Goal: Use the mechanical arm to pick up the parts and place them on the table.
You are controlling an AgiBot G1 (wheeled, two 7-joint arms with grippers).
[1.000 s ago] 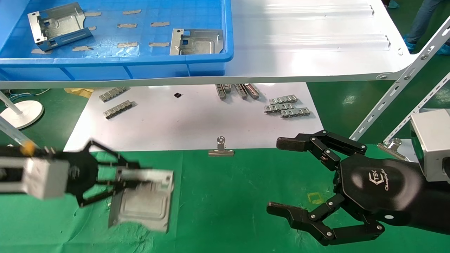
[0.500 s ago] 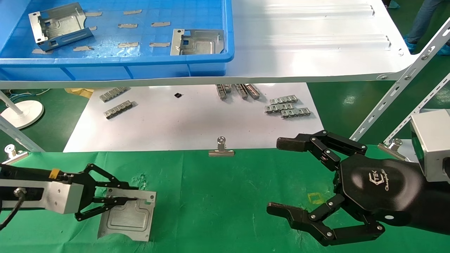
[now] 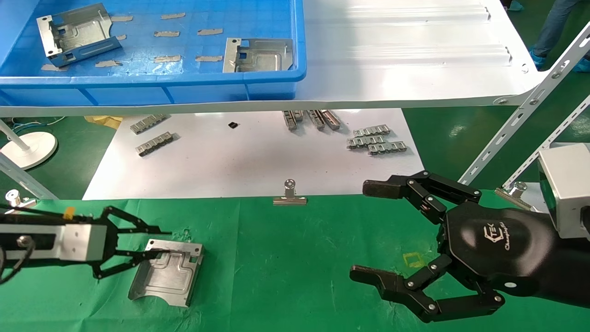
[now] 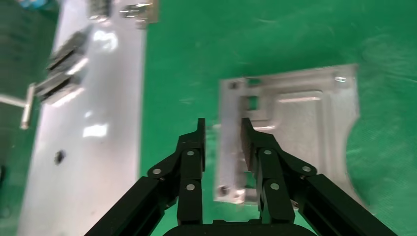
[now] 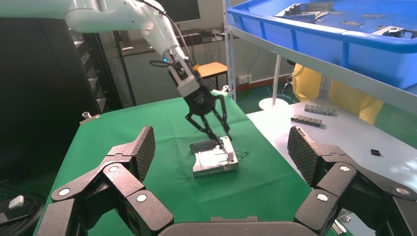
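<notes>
Left wrist view: left hand [image 4: 221, 135] fingers astride part's [image 4: 295, 128] edge on table [image 4: 196, 49], prob. not clamping.

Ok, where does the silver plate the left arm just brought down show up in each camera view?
Head view: the shiny silver stamped sheet-metal plate lies low on the left, on the green cloth table.
Left wrist view: the plate lies right of centre, one folded edge between the left pincer fingers.
Right wrist view: the plate sits mid-frame, beyond the open right pincer.
Shared landmark: the green cloth.
</notes>
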